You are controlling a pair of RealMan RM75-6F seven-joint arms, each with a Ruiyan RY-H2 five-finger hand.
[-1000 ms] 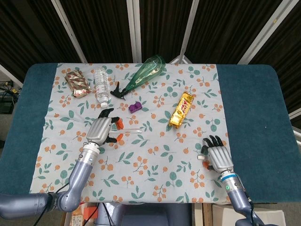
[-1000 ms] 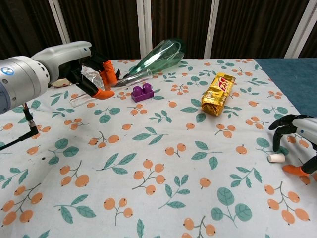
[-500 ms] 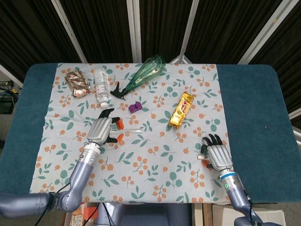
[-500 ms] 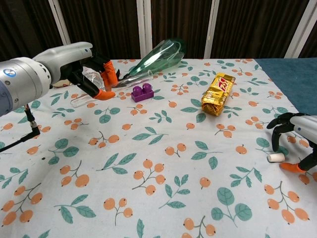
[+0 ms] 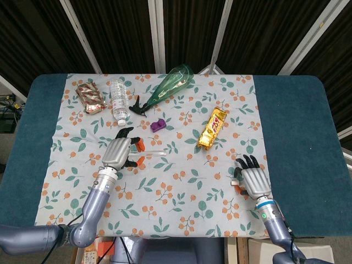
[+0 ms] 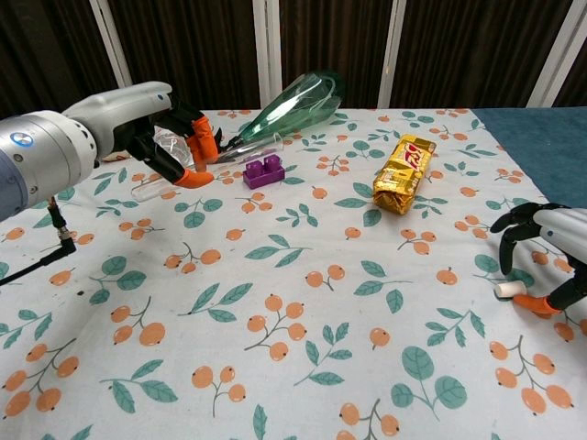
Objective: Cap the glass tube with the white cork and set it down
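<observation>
The clear glass tube (image 5: 155,152) (image 6: 149,187) is held above the floral cloth at the left. My left hand (image 5: 119,150) (image 6: 147,128) holds it by its near end. An orange-tipped finger and the thumb stand on either side of the tube, holding it between them. The small white cork (image 5: 235,182) (image 6: 507,289) lies on the cloth at the front right. My right hand (image 5: 252,178) (image 6: 548,240) arches over it with fingers spread and tips pointing down. Its orange thumb tip sits just right of the cork, which still rests on the cloth.
A purple brick (image 5: 158,125), a gold snack bar (image 5: 212,128), a green glass funnel-shaped vessel (image 5: 170,83), a water bottle (image 5: 118,99) and a foil packet (image 5: 90,97) lie across the back half. Blue table surface (image 5: 291,121) borders the cloth on both sides.
My right hand has crept a little forward and left, bringing its fingers and thumb closer around the cork. The left hand and the tube have barely moved.
</observation>
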